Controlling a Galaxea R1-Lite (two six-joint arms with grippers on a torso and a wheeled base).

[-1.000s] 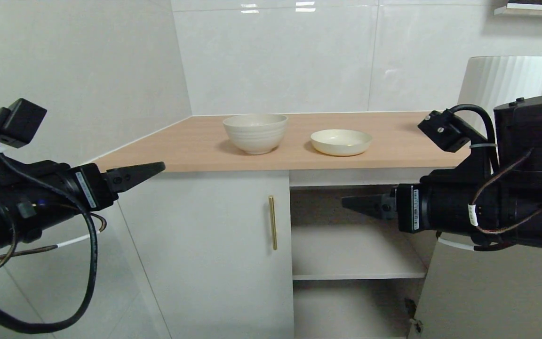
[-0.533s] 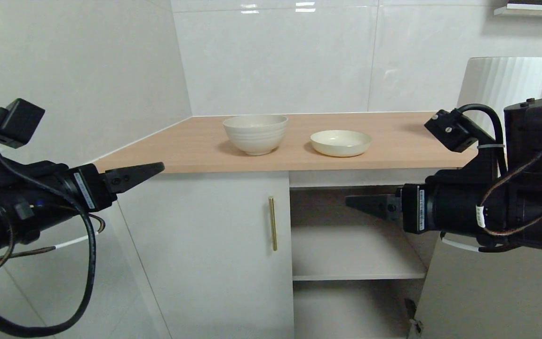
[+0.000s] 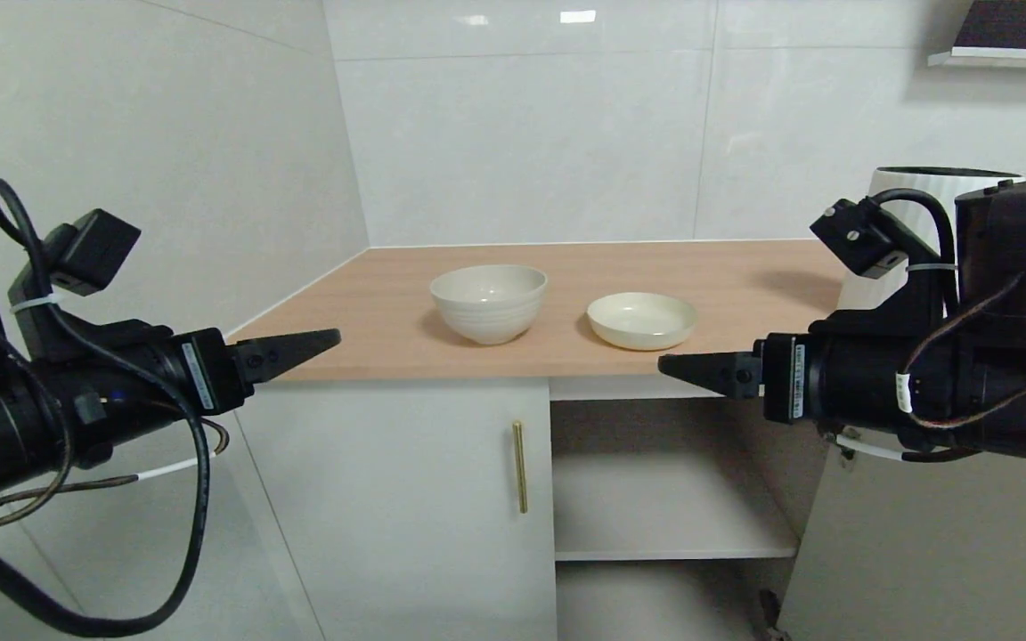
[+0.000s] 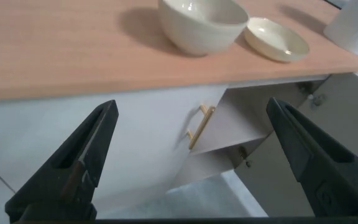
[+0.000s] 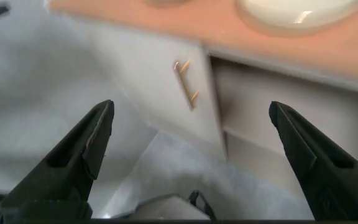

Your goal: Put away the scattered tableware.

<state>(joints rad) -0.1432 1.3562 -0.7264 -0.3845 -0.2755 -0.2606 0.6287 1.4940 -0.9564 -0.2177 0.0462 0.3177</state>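
- A wood-topped counter (image 3: 745,276) ran along white-tiled walls into a corner, with a white cabinet under it.
- A cream bowl (image 3: 488,303) stood upright on the counter, near its front edge and about halfway along.
- A shallow cream dish (image 3: 641,320) lay on the counter near the bowl but not touching it, on the side away from the corner.
- A white ribbed container (image 3: 940,191) stood at the counter's far right end, partly hidden by the right arm.
- Under the counter, a closed door carried a gold handle (image 3: 519,467); next to it, a compartment stood open with a white shelf (image 3: 664,516) inside.
- The left gripper (image 3: 317,342) hung in front of the counter's left corner, level with its edge, with its fingers spread wide and nothing between them.
- The right gripper (image 3: 678,366) hung just in front of the counter's edge, below the dish, also spread wide and holding nothing.
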